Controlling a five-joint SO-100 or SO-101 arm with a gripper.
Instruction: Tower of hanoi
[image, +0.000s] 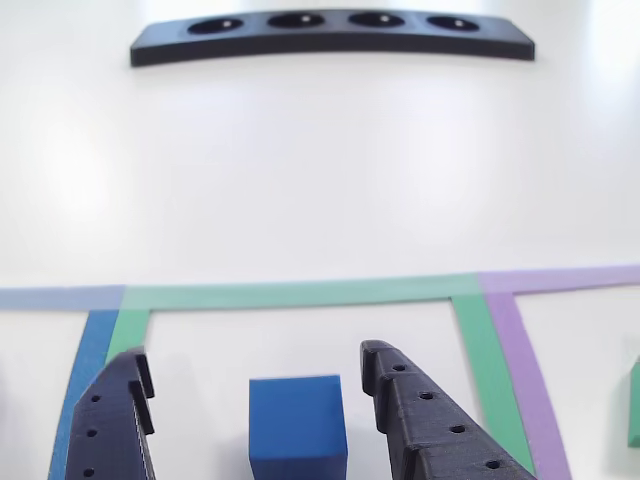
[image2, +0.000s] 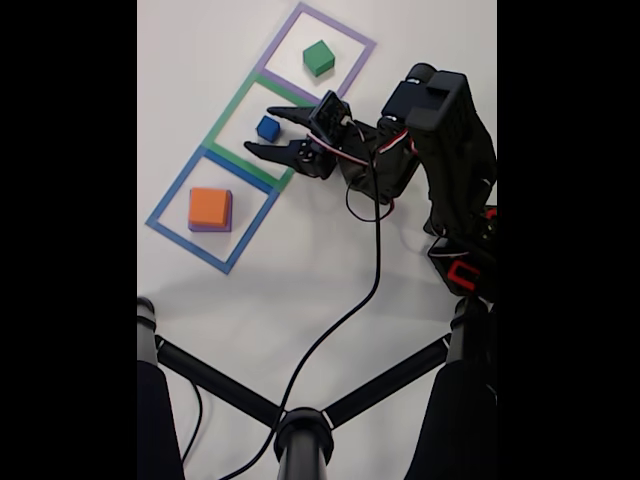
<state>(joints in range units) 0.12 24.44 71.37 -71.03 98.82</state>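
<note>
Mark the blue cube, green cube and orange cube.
blue cube (image: 296, 428), other view, front face.
green cube (image2: 319, 57), fixed view, top face.
orange cube (image2: 210, 207), fixed view, top face.

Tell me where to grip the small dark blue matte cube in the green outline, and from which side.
Grip the small dark blue matte cube across its two flat vertical side faces, coming straight on from the arm's side. The open gripper already brackets it, one finger on each side, and the cube sits square to them inside the green square outline, apart from other cubes.
</note>
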